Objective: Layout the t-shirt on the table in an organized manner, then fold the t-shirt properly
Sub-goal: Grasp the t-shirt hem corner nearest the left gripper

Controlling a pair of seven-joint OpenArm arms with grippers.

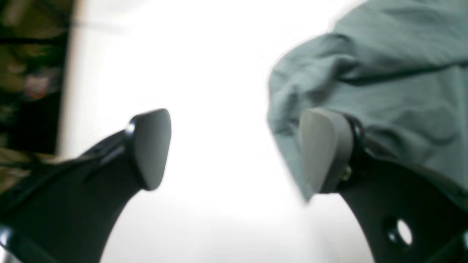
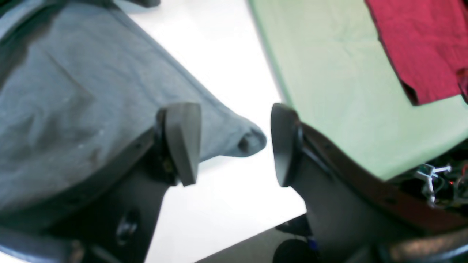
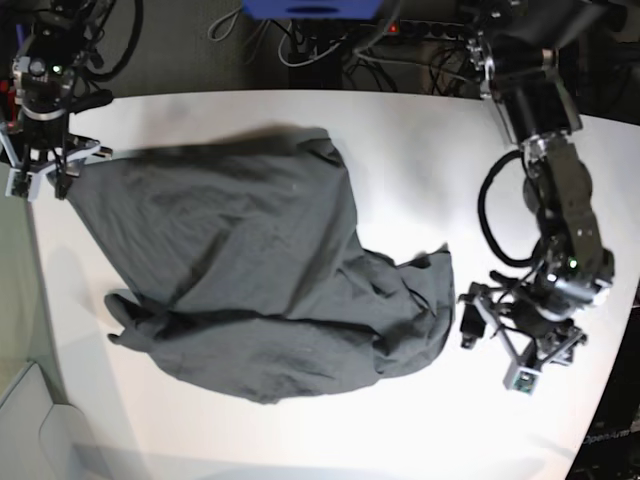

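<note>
- Right gripper (image 3: 42, 180) at the far-left table edge of the base view, jaws apart and clamped on nothing; pads (image 2: 182, 142) spread in the right wrist view, white surface showing between them.
- Corner of the t-shirt (image 2: 91, 98) just beside the right gripper, a bunched tip of cloth lying between the spread pads without touching either.
- Pale green sheet (image 2: 340, 84) and red cloth (image 2: 424, 47) beyond that gripper, off the table (image 3: 420, 140).
- T-shirt (image 3: 250, 280) spread wrinkled across the tabletop between the two grippers, partly doubled over itself nearer the left one.
- Left gripper (image 3: 505, 335) just beside the shirt's bunched edge, jaws wide apart and empty; cloth (image 1: 384, 91) lying behind one pad (image 1: 321, 149), bare white table between the pads.
</note>
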